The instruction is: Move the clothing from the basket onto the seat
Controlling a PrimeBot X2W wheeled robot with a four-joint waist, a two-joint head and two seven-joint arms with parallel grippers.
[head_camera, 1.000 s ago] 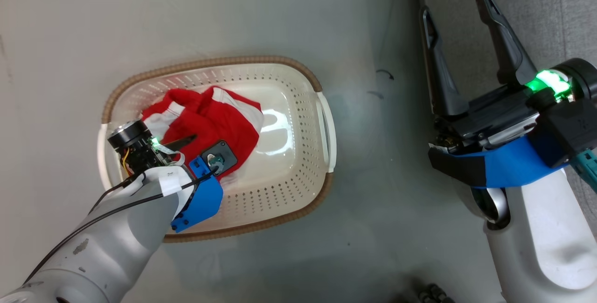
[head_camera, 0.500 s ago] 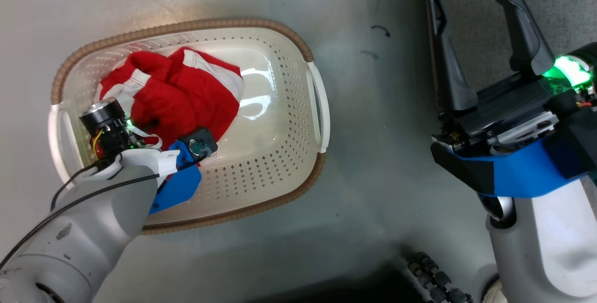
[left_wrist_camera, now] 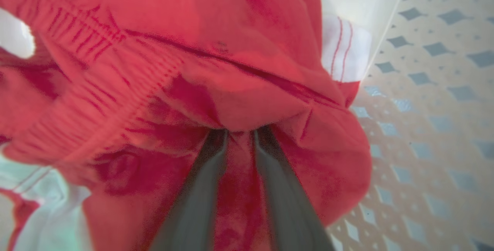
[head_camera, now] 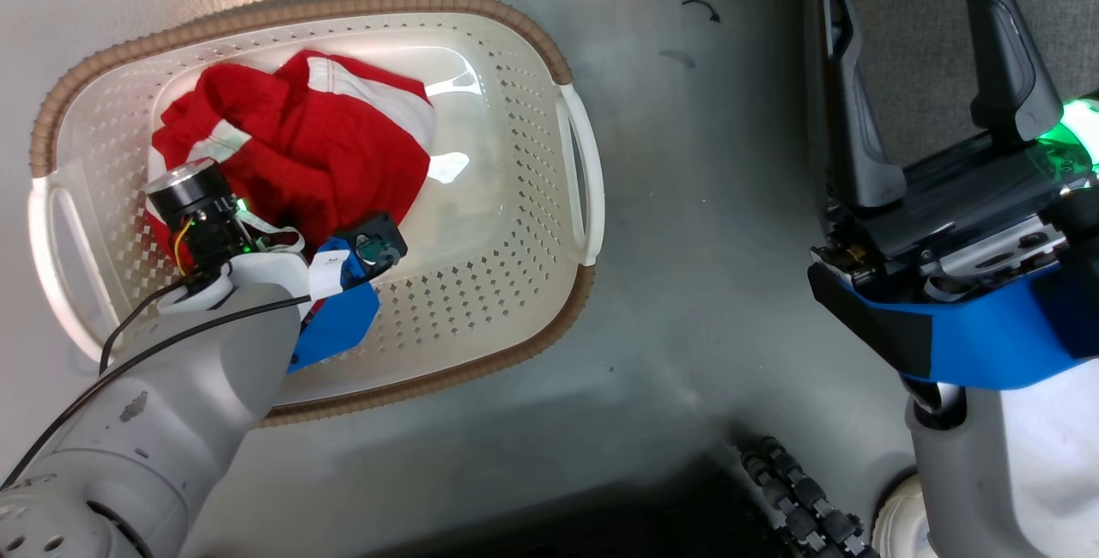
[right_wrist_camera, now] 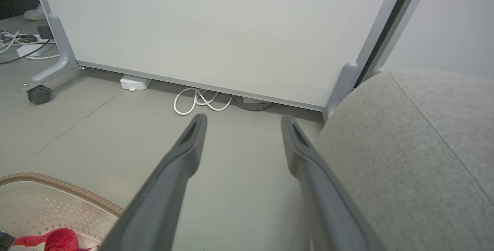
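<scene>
My narrowed left tool (left_wrist_camera: 240, 132) is pinching thin red jerseys (head_camera: 343, 154) lying in the cream perforated plastic basket (head_camera: 506, 283), having moved down; right tool (right_wrist_camera: 243, 119) gaping empty.

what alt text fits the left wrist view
The left pincer pinches a fold of crumpled red clothing with white trim between its two dark fingers, seen close up. The cream perforated basket shows at the right.
</scene>
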